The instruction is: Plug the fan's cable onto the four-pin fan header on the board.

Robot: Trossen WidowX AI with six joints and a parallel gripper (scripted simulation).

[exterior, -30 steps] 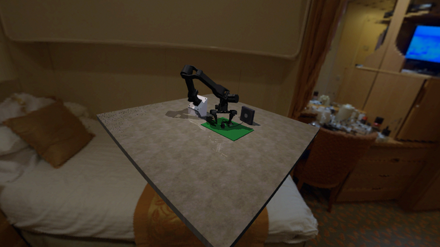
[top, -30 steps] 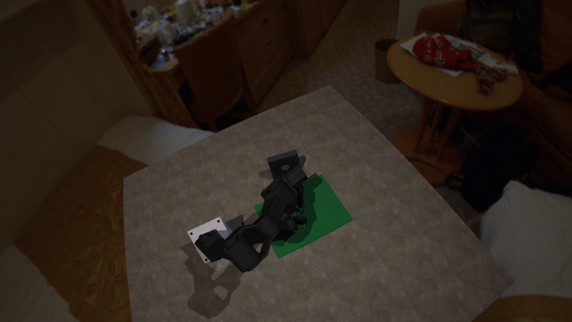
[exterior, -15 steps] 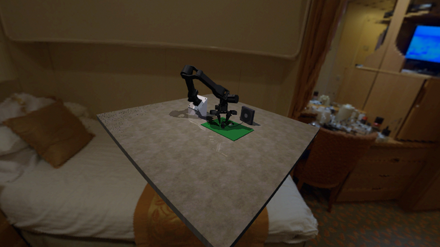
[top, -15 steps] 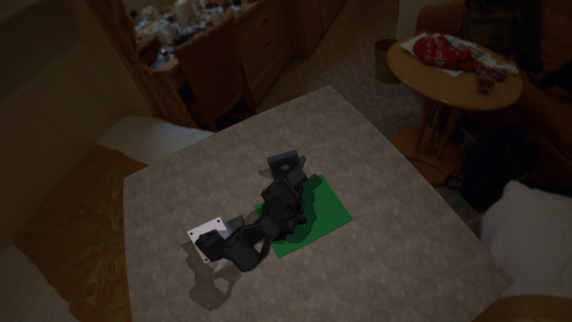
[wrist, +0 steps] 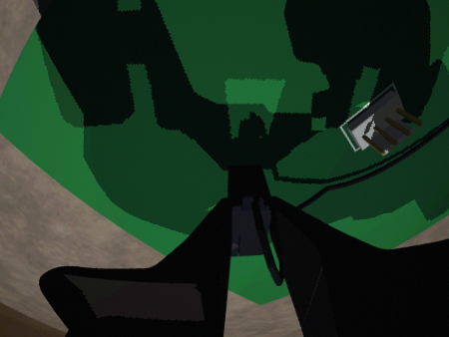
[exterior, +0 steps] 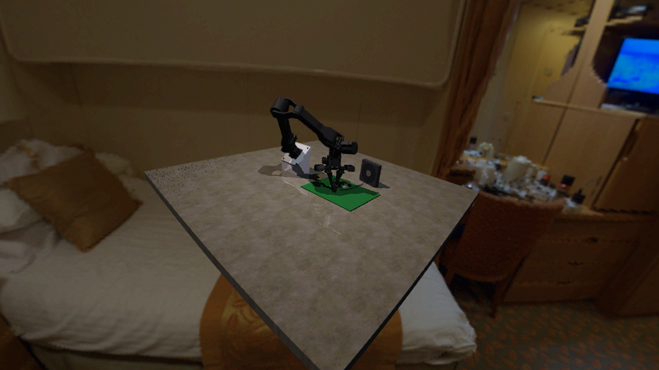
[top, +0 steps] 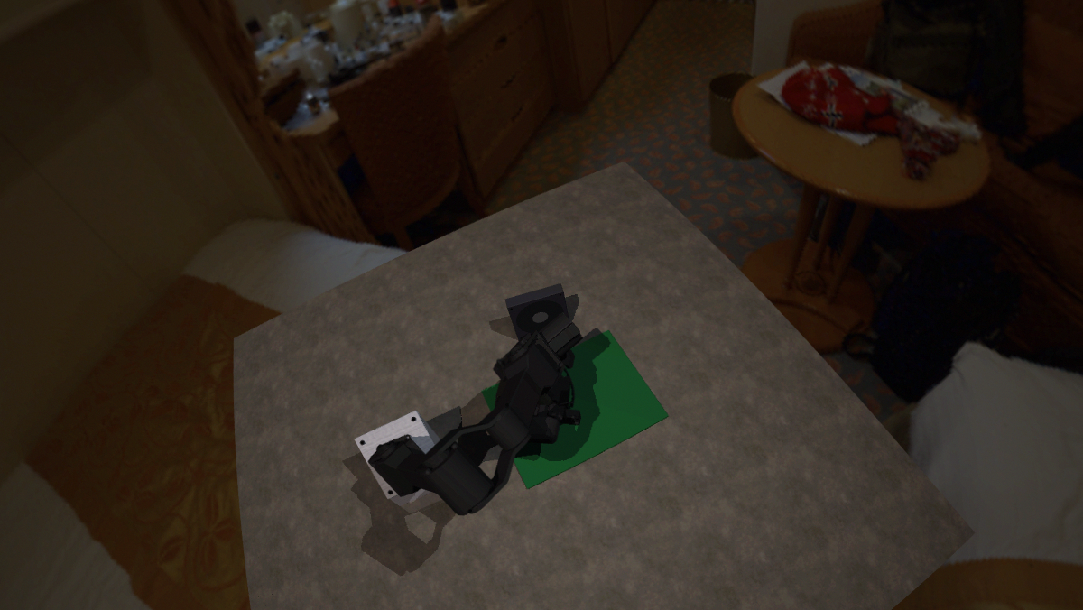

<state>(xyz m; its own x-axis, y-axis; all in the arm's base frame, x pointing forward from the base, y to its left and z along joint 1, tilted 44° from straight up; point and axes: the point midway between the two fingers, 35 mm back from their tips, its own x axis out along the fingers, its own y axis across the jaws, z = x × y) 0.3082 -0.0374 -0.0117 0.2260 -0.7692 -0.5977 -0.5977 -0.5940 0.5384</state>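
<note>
My gripper (exterior: 334,187) (wrist: 248,204) is shut on the dark plug (wrist: 246,234), low over the green board (top: 636,402) (exterior: 356,201) (wrist: 25,112). A small gap under the plug cannot be ruled out. The black cable (wrist: 326,189) makes a tight loop beside the plug and runs off to the right in the wrist view. The four-pin header (wrist: 381,120) stands on the board to the upper right of the gripper, its pins bare and the plug apart from it. In the top view the arm hides the header.
The square dark fan (top: 539,317) (exterior: 370,173) stands upright just past the board's edge, near my wrist. The pale mounting plate (top: 384,435) sits under the arm's base on the grey table (top: 727,469) (exterior: 277,256). Arm shadows darken much of the board.
</note>
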